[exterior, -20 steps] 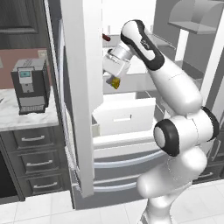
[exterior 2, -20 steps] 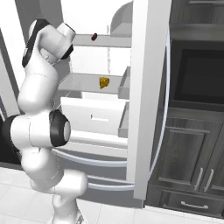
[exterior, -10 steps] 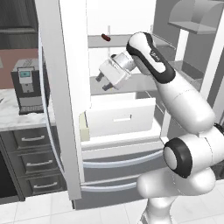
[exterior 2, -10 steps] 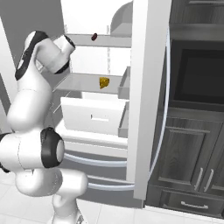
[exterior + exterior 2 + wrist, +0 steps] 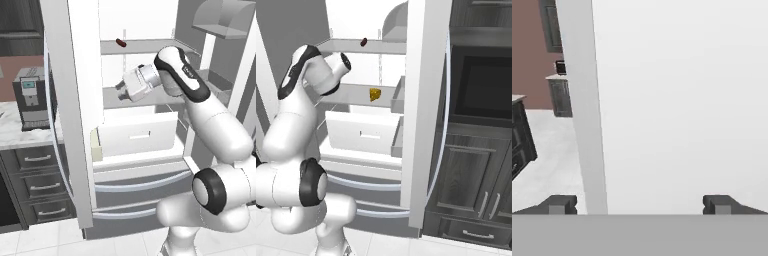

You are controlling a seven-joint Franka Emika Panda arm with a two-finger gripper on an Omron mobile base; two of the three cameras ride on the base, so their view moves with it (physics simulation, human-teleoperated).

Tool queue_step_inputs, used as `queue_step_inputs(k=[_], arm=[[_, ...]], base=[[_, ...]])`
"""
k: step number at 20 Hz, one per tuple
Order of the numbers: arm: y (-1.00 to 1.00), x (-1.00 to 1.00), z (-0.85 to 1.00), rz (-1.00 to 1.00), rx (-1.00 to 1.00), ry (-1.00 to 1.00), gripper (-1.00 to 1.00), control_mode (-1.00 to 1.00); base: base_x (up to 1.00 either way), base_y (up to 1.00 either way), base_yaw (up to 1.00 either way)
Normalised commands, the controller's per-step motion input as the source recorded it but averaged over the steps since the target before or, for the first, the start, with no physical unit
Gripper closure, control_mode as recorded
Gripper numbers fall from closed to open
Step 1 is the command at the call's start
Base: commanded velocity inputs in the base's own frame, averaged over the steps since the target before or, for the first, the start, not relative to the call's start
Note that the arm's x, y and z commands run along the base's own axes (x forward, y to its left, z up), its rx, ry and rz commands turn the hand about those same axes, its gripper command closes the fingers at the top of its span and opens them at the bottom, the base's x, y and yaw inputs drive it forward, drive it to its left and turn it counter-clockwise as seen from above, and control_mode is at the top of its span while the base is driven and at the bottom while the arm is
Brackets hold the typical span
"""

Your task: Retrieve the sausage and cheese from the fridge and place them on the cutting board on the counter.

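Observation:
The fridge (image 5: 67,100) stands open with its white shelves showing. The dark reddish sausage (image 5: 120,42) (image 5: 363,41) lies on the upper shelf. On the middle shelf sits the yellow cheese (image 5: 375,94); in the left base view my hand covers it. My gripper (image 5: 119,92) (image 5: 640,205) hangs just above the middle shelf and points left toward the door. It is open, fingertips (image 5: 562,204) wide apart, nothing between them. The hand view faces a plain white inner surface. The cutting board is out of view.
A coffee machine (image 5: 32,97) stands on the white marble counter (image 5: 15,136) left of the fridge, over grey drawers (image 5: 42,187). A white fridge drawer (image 5: 137,132) juts out below the middle shelf. The right fridge door (image 5: 423,110) stands beside dark cabinets and an oven (image 5: 481,85).
My hand has turned to point left and dropped a little over the middle shelf, now covering the cheese in the left base view. The jaws stayed open. Sausage and cheese have not moved.

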Motion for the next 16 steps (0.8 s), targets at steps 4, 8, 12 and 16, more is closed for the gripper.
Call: queue_step_inputs(k=[4, 8, 12, 16], arm=[[-1.0, 0.46, 0.17, -0.45, -0.01, 0.17, -1.0, -1.0], [-0.85, 0.28, 0.13, -0.36, -0.01, 0.2, -1.0, -1.0], [-0.27, 0.16, -0.05, -0.17, -0.01, -0.01, -1.0, -1.0], [-0.12, 0.33, -0.34, -0.17, -0.23, 0.0, -1.0, -1.0]], base=[[0.0, 0.0, 0.0], [0.0, 0.0, 0.0], [0.0, 0.0, 0.0], [0.0, 0.0, 0.0]])
